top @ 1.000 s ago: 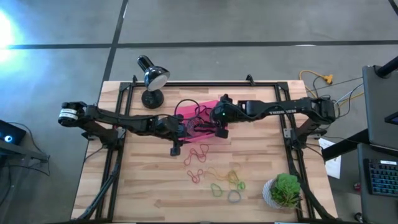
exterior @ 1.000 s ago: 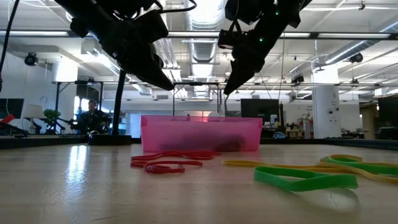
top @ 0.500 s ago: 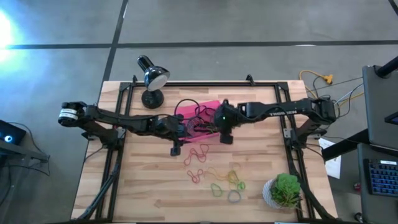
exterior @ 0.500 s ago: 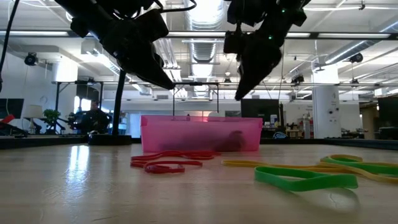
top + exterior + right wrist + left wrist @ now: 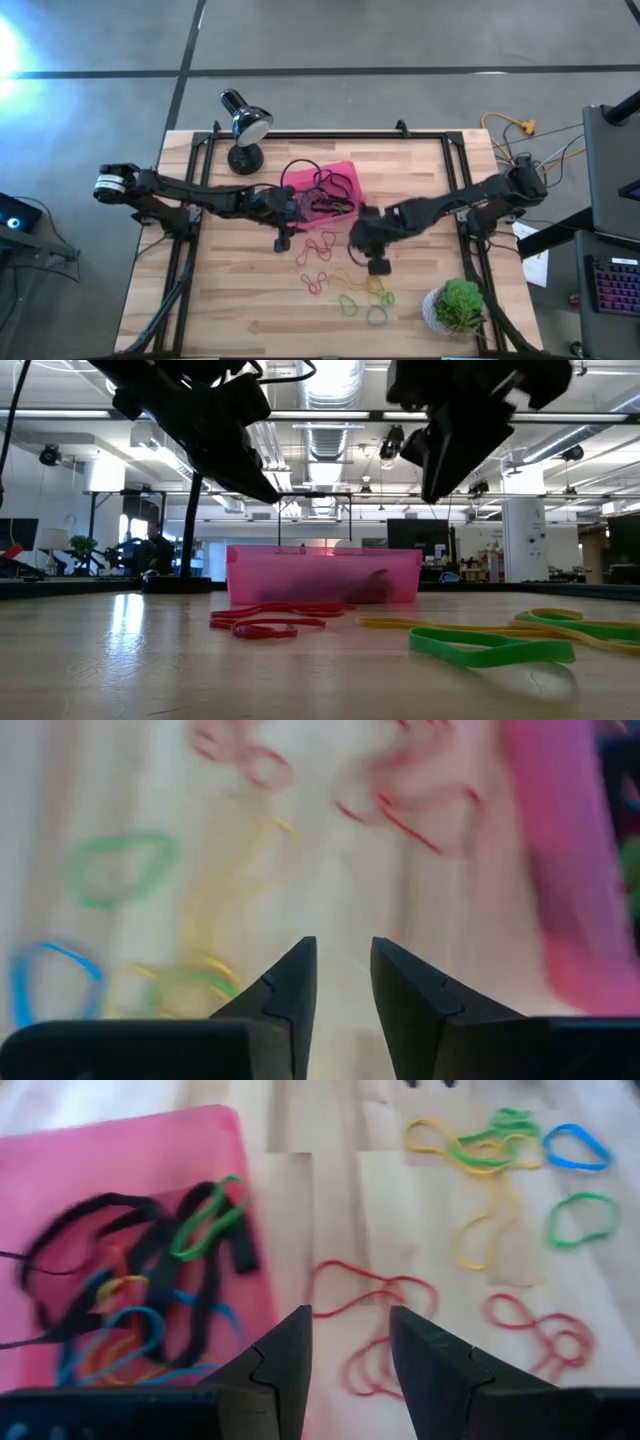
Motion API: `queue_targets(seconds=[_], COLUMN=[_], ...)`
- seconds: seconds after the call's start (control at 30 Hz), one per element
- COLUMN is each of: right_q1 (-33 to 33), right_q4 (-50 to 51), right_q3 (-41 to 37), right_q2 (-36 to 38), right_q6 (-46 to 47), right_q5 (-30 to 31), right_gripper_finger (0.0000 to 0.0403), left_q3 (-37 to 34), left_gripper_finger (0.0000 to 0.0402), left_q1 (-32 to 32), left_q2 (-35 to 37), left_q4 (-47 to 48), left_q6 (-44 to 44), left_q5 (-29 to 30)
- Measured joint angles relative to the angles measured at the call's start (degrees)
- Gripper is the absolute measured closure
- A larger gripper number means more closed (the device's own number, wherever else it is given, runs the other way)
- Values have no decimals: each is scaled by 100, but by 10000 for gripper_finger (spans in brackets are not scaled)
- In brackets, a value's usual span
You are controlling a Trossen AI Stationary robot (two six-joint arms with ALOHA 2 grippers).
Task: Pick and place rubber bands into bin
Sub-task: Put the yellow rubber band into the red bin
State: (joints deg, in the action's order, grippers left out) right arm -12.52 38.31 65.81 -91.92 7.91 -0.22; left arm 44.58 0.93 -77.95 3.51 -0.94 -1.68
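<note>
The pink bin stands at the table's middle, toward the far side, with black, green, blue and orange rubber bands inside. Loose red bands lie just near of it, and yellow, green and blue bands lie nearer the front. My left gripper hovers open and empty at the bin's near left corner, above the red bands. My right gripper hovers open and empty over the loose bands, with yellow and green ones below it. Both are well above the table in the low view.
A black desk lamp stands at the far left. A potted plant in a white pot stands at the near right corner. Black frame rails run along the table's left and right sides. Bare wood lies at the near left.
My right gripper has left its place above the bin's right end and gone toward the table's near edge and a little right, and now stands over the loose bands. My left gripper has kept still.
</note>
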Motion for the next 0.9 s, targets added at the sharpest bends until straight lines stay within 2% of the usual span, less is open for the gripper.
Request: queue_targets(seconds=[0.17,0.33,0.63,0.9], right_q1=[-663,-1143,-1668,-2087], right_q4=[-749,-1136,-2058,-2390], right_q3=[-81,-147,-728,-1045], right_q2=[-106,-200,-270,-586], right_q6=[113,195,1173,1477], right_q5=[-1,21,40,40], right_gripper_finger=[322,329,333,334], left_q3=[-82,-284,-407,-407], left_gripper_finger=[281,281,281,281], left_q1=[212,696,1645,1864], left_q2=[-2,-2,-4,-4], left_q4=[-5,-174,-975,-1388], left_q6=[-29,-28,-21,19], left_q5=[-542,-556,-525,-501])
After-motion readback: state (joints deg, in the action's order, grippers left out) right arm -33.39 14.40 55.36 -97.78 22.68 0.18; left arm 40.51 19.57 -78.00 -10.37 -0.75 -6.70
